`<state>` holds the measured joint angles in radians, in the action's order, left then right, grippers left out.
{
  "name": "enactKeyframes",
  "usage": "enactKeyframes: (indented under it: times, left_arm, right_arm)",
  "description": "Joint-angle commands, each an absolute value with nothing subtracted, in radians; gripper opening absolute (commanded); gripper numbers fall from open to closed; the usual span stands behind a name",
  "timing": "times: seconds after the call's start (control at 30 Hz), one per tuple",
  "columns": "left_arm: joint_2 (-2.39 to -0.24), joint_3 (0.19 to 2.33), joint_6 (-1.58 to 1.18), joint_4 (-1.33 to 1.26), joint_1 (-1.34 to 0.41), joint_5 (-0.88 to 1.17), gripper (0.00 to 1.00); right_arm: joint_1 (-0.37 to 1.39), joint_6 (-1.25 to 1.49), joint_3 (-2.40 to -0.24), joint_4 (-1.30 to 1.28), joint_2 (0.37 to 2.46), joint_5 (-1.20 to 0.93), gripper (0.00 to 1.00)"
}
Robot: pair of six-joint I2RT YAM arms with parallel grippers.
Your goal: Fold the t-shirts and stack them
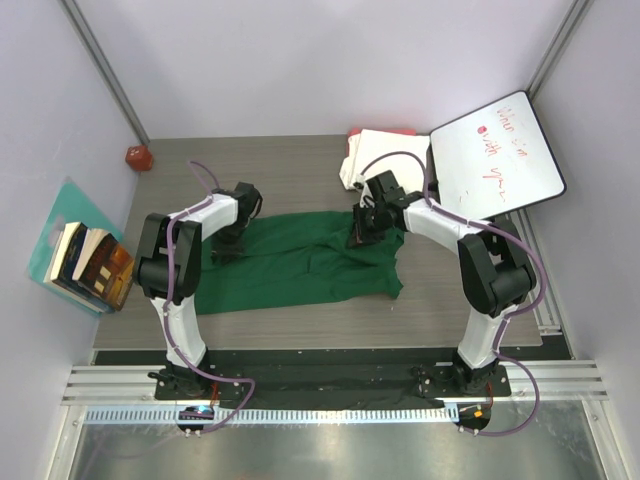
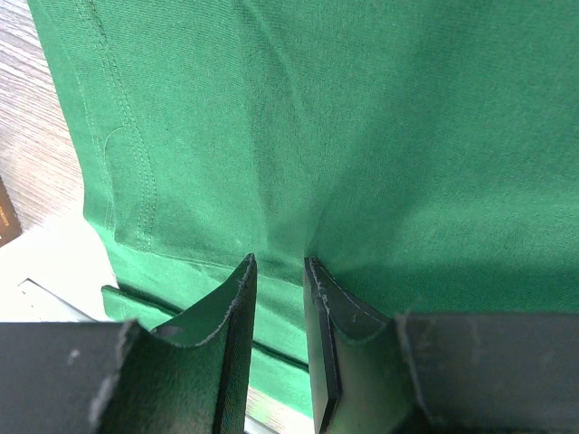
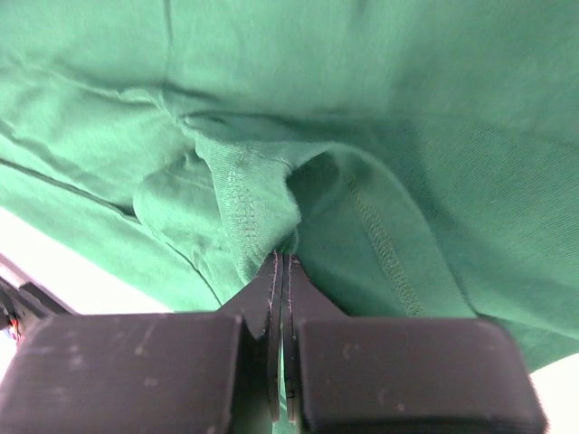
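A dark green t-shirt (image 1: 310, 265) lies spread across the middle of the table, rumpled at its right end. My left gripper (image 1: 232, 240) is at its upper left edge. In the left wrist view the jaws (image 2: 279, 262) stand narrowly apart, with the green cloth (image 2: 362, 136) loose between their tips. My right gripper (image 1: 365, 228) sits at the shirt's upper right. It (image 3: 284, 256) is shut on a stitched, bunched fold of the green cloth (image 3: 407, 117). A cream-white folded t-shirt (image 1: 385, 152) lies at the back right, with a red-pink cloth edge (image 1: 380, 132) beneath it.
A white whiteboard (image 1: 497, 157) with red writing leans at the back right, beside the folded bundle. Several books (image 1: 90, 265) on a teal sheet lie off the table's left side. A small red object (image 1: 138, 157) sits at the back left corner.
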<state>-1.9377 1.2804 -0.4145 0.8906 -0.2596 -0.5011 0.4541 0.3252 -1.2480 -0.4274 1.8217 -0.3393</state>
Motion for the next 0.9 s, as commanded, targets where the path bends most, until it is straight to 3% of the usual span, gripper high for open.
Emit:
enactKeyframes:
  times: [0.0, 0.77, 0.8, 0.83, 0.87]
  left_arm:
    - [-1.927, 1.289, -0.417, 0.887, -0.267, -0.494, 0.29]
    - [-1.911, 1.293, -0.413, 0.887, -0.272, -0.485, 0.29]
    - [-1.911, 1.293, -0.414, 0.888, -0.272, -0.485, 0.29]
    - [-1.911, 1.293, -0.414, 0.888, -0.272, -0.485, 0.29]
    - [-1.910, 1.292, -0.414, 0.890, -0.272, -0.486, 0.29]
  right_arm:
    - [0.469, 0.310, -1.223, -0.428, 1.776, -0.379, 0.01]
    - [0.617, 0.345, -1.109, -0.583, 1.726, -0.275, 0.01]
    - [0.621, 0.345, -1.112, -0.592, 1.727, -0.269, 0.04]
    - [0.624, 0.347, -1.115, -0.601, 1.721, -0.243, 0.21]
    - [0.624, 0.347, -1.117, -0.613, 1.715, -0.232, 0.24]
